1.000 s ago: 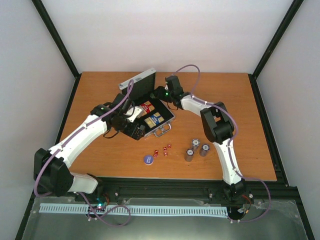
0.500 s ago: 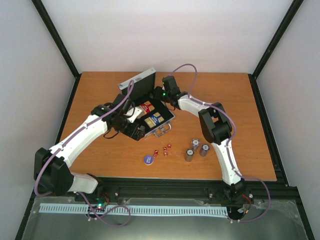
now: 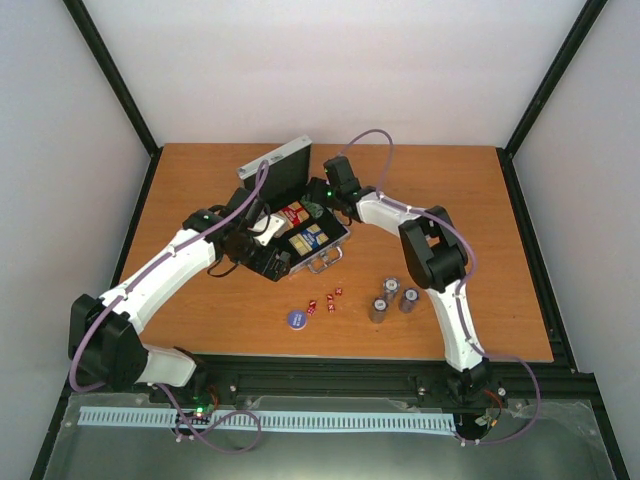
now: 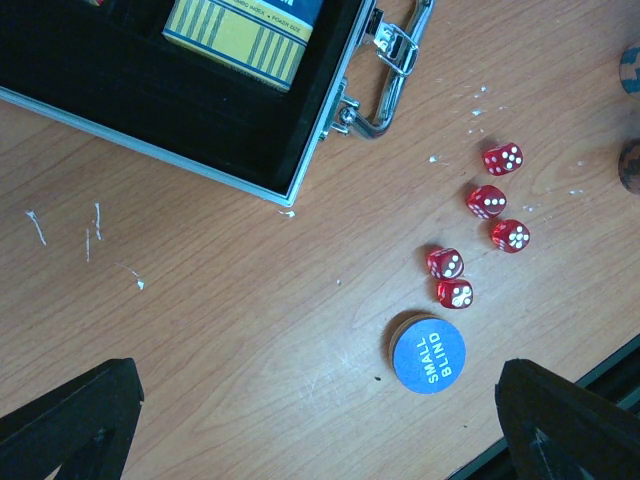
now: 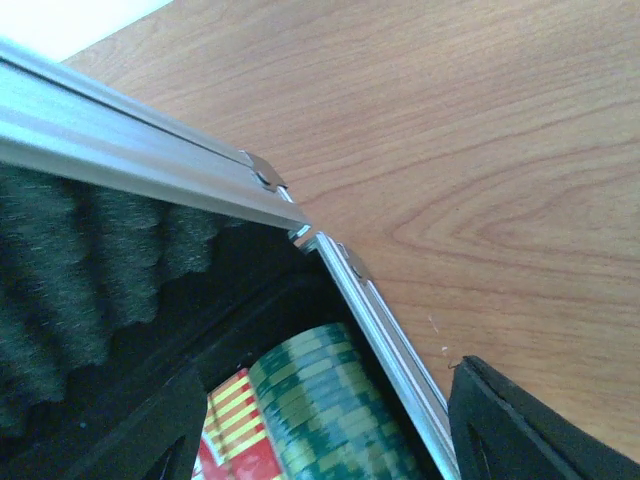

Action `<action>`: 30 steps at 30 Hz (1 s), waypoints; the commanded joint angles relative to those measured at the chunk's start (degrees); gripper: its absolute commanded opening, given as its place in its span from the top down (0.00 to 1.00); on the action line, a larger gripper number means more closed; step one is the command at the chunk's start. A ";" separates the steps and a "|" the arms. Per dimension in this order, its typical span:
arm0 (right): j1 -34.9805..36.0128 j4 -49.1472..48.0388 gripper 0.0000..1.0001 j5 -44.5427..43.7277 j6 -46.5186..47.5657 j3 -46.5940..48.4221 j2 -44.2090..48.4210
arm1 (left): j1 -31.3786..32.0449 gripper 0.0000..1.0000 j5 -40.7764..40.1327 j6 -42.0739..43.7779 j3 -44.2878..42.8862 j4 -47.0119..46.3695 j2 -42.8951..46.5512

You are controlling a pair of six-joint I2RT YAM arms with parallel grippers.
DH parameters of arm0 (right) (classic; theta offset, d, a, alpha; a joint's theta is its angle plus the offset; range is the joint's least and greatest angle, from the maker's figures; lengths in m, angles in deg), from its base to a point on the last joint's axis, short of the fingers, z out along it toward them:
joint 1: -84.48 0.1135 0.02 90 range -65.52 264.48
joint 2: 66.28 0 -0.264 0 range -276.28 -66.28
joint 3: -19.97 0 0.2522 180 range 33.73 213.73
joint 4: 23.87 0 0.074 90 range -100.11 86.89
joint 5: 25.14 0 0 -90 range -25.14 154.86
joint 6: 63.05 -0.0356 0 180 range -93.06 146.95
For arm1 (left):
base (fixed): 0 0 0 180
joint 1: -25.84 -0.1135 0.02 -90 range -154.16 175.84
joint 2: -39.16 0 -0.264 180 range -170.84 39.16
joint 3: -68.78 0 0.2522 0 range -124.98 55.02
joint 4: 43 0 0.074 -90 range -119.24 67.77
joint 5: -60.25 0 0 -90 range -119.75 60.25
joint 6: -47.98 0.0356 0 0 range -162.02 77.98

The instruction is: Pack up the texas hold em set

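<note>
**Poker set, part packed: both arms at the open case**

Left arm [image 3: 160, 270]: stretched forward and to the right from its base, with the wrist over the near left corner of the silver case [image 4: 120, 100]. The left gripper [image 4: 318, 385] is released. Its fingers [image 4: 70, 425] are spread wide with nothing between them, above bare table [image 4: 220, 300].

Right arm [image 3: 440, 270]: rises from its base, bends sharply at the elbow and reaches left to the case's far right corner. The right gripper [image 5: 325, 375] is also released. Its fingers [image 5: 530, 430] stand apart on either side of the case's rim.

Case: sits mid-table with its lid [image 3: 275, 165] propped up at the back. The lid is lined with black foam [image 5: 70, 260].
- Inside: a red card box [image 3: 293, 213], a blue-yellow card box [image 4: 250, 30], and a green chip stack [image 5: 320, 410] lying on its side by the right wall.
- The handle [image 4: 395, 70] lies on the front edge.

Loose on the table, near side of the case:
- five red dice [image 4: 480, 240] in a cluster;
- just beside them, a blue disc [image 4: 428, 355] lettered SMALL BLIND;
- to the right and well apart from the case, three upright chip stacks [image 3: 391, 290].

Against the view one second ago: the right wrist sits slightly further left and closer over the case. The left arm, the case and the loose pieces lie as they did.
</note>
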 commanded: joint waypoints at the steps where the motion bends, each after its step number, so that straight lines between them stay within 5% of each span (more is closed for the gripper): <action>1: 0.35 0.02 0.31 -2.03 1.82 -2.00 6.98 | -0.39 0.00 0.82 -0.26 -0.37 -0.37 0.57; 5: 0.44 4.73 0.21 -2.85 3.75 -3.70 12.28 | -0.39 0.00 1.06 -0.74 -1.02 -0.63 -0.12; 10: 0.53 23.49 0.14 -5.98 8.33 -2.75 17.87 | -0.37 0.00 1.56 -1.22 -1.50 -0.86 -1.27; 14: 0.61 34.97 0.13 -8.70 11.30 -11.77 24.80 | -0.39 0.00 1.26 -1.15 -1.52 -0.91 -2.14; 22: 0.79 41.94 0.16 -8.32 11.79 -34.69 41.63 | -0.39 0.00 1.63 -0.31 -1.21 -1.64 -3.14; 30: 0.96 44.83 0.18 -5.08 13.21 -41.02 45.66 | -0.39 0.00 2.50 -0.09 -0.82 -2.27 -3.55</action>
